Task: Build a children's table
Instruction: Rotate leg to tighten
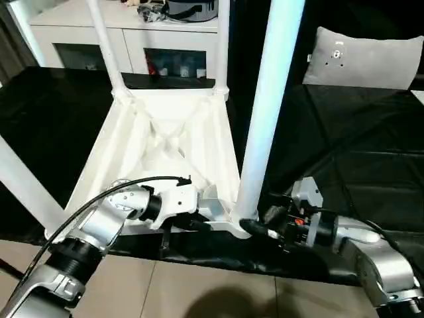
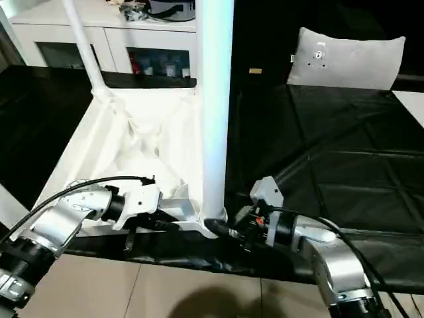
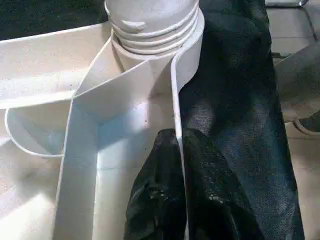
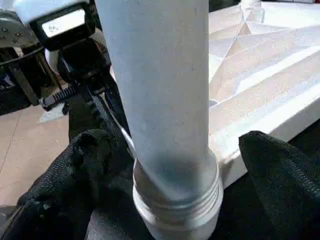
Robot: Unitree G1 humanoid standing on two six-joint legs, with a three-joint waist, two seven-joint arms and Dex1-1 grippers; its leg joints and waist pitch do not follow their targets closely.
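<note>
Tabletop (image 1: pixel 165 142) lies upside down w/ ribbed underside up on the black-covered table (image 1: pixel 358 159), in front of the white cabinet (image 1: pixel 79 36); it's the landmark for everything below. Legs already stand in its two far corner sockets: far-left leg (image 1: pixel 106 43) and far-right leg (image 1: pixel 222 43) both rise up out of frame. A third leg (image 1: pixel 20 182) rises at the near-left corner. Step in hand, as I read it: seating the fourth leg (image 1: pixel 268 106) into the near-right corner socket (image 3: pixel 150 45). In both wrist views the leg's threaded collar still shows rings above the socket rim, so prob. not fully home yet. Left tool (image 3: pixel 177 197) is clamped on the tabletop's near edge wall just beside that socket, one black finger inside the rim and one outside, pinching the thin wall, so it's bracing the top. Right tool (image 4: pixel 172 165) straddles the base of the fourth leg w/ black fingers (image 4: pixel 277 175) spread to either side of the tube, apart; can't tell for sure if the pads actually touch the tube, and there looks to be a gap on at least one side. Grey pillow (image 1: pixel 361 59) sits well beyond the far-right corner, no factor. Next move, my guess: close right tool on the leg low near the collar and twist/press down till the thread rings vanish into the socket, left tool holding the top so it doesn't spin or skid on the cloth. Then release and check all four legs stand square.
</note>
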